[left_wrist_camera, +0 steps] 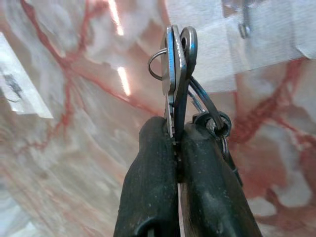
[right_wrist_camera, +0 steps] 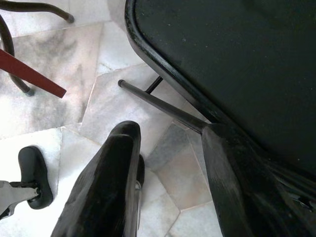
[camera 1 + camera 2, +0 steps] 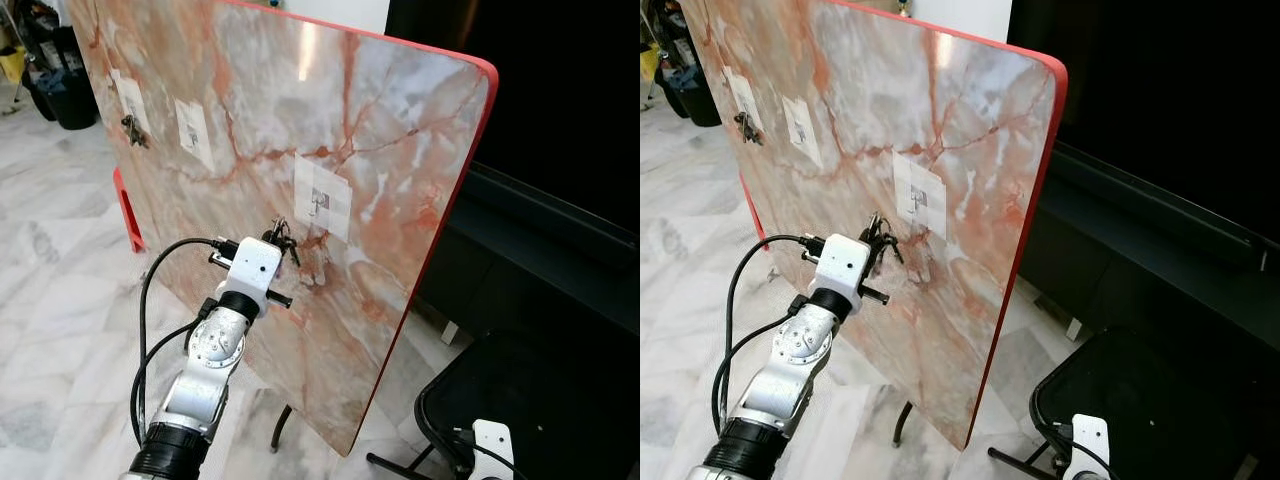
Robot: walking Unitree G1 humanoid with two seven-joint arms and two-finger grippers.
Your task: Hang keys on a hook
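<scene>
At frame centre, the left gripper holds keys before the tilted marble tabletop [image 3: 400, 130]; a small hook [image 3: 316, 207] juts from it.

Head stereo pair looking down at tilted marble board [image 3: 300, 150], left wrist camera close against it, right wrist camera facing floor [image 2: 59, 64]

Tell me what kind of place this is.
Probably a room in a home: pale marble floor tiles, a black chair, and a marble-patterned tabletop tipped on edge, with hooks taped on.
</scene>
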